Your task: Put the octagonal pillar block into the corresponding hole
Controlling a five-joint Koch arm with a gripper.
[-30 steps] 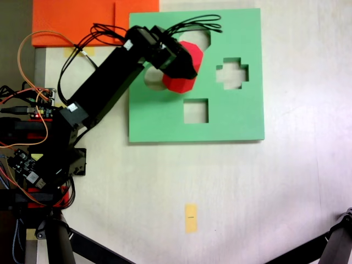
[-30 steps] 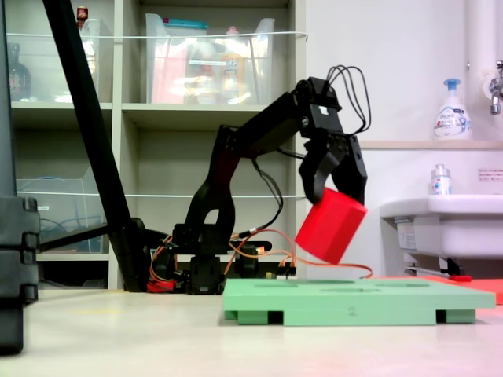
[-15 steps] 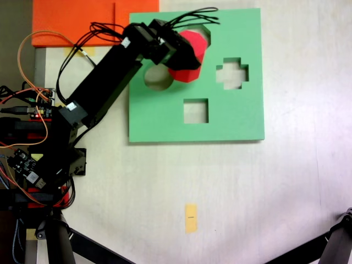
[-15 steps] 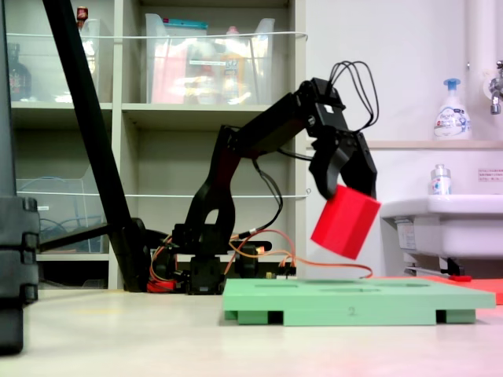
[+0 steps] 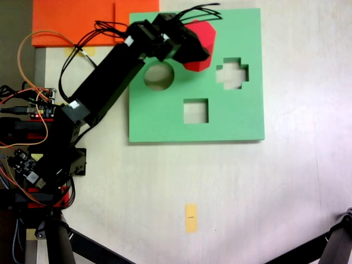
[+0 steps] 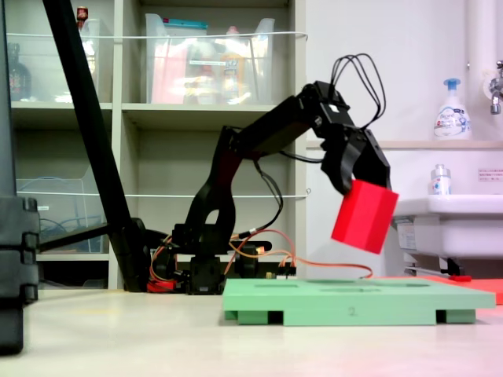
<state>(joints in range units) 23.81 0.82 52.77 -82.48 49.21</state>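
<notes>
Since a second ago, the claw [image 6: 363,182] is carrying the block [image 6: 365,216] farther out from the arm's base, off the board's round hole [image 5: 159,76] and toward the top edge of the board [image 5: 231,124] in the top-down fixed view. Its jaws are holding the block's upper end, so the red block [image 5: 201,47] is hanging tilted just below the claw, clear of the board in the side fixed view. Seen from above, the block is covering most of the octagonal hole [image 5: 191,23], which is lying directly under the claw [image 5: 193,46]. To the claw's right in that view is the cross hole [image 5: 232,74]; below and left of it sits the round hole, now uncovered; farther below is the square hole [image 5: 196,111]. Behind the claw, the arm [image 5: 104,88] is stretching back to its base.
</notes>
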